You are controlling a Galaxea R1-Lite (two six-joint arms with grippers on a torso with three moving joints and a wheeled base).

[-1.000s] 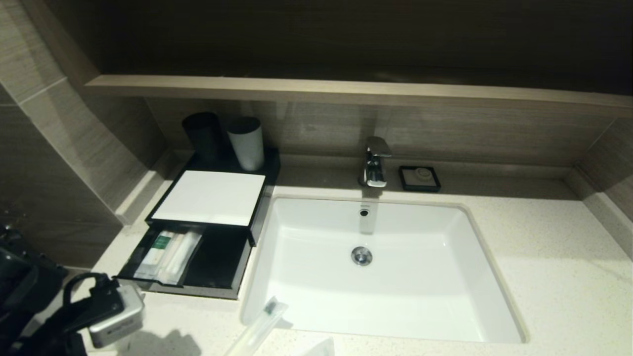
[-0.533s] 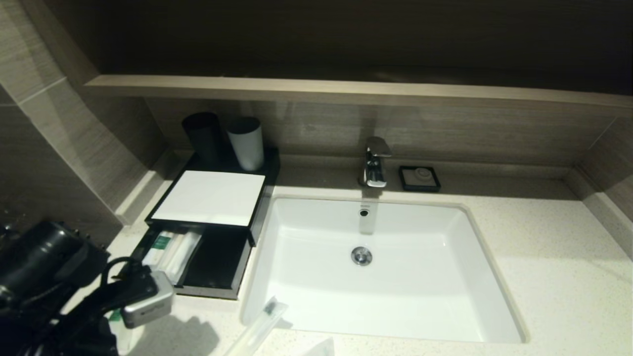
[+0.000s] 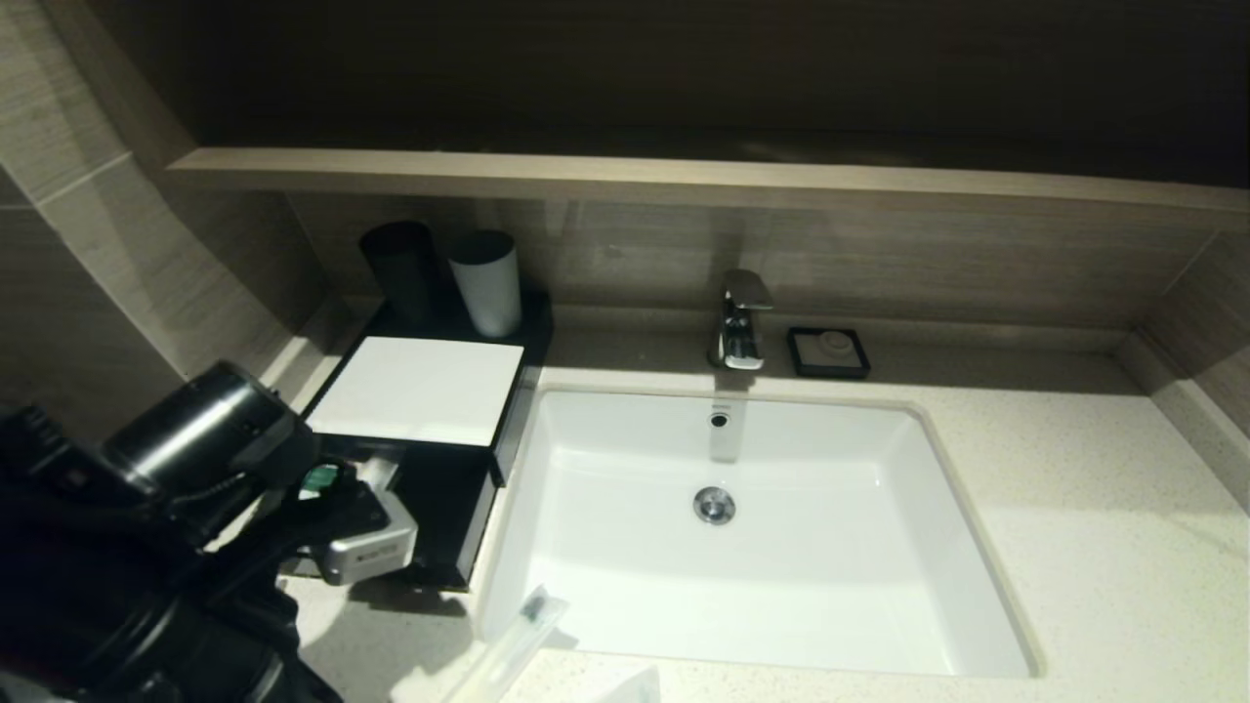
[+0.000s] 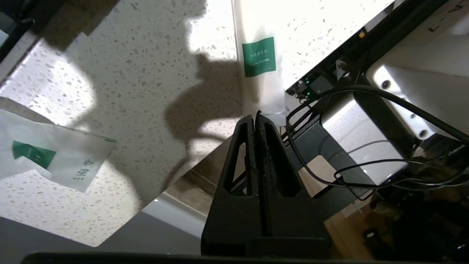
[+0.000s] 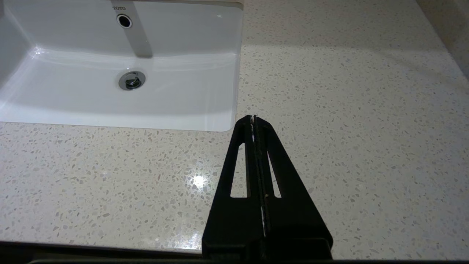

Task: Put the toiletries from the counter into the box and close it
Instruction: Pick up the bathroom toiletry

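The box (image 3: 420, 391), black with a white top panel, stands left of the basin, and its drawer (image 3: 444, 517) is pulled out. A sachet with a green mark (image 3: 317, 478) lies in the drawer. My left arm (image 3: 195, 459) reaches over the drawer's front left and hides its fingers there. In the left wrist view the left gripper (image 4: 255, 116) is shut on the end of a long white sachet with a green label (image 4: 258, 57). Another sachet (image 4: 47, 161) lies on the speckled counter (image 4: 146, 73). A translucent sleeve with a dark end (image 3: 513, 644) lies at the basin's front left rim. My right gripper (image 5: 253, 117) is shut and empty over the counter.
A black cup (image 3: 400, 264) and a white cup (image 3: 485, 281) stand behind the box. The white basin (image 3: 830, 547) with its tap (image 3: 742, 322) fills the middle. A small black soap dish (image 3: 828, 351) sits at the back. A wood-look shelf (image 3: 684, 181) overhangs.
My left arm has moved from the counter's front left corner to the right and back over the open drawer, carrying the sachet. It now hides most of the drawer's left part.
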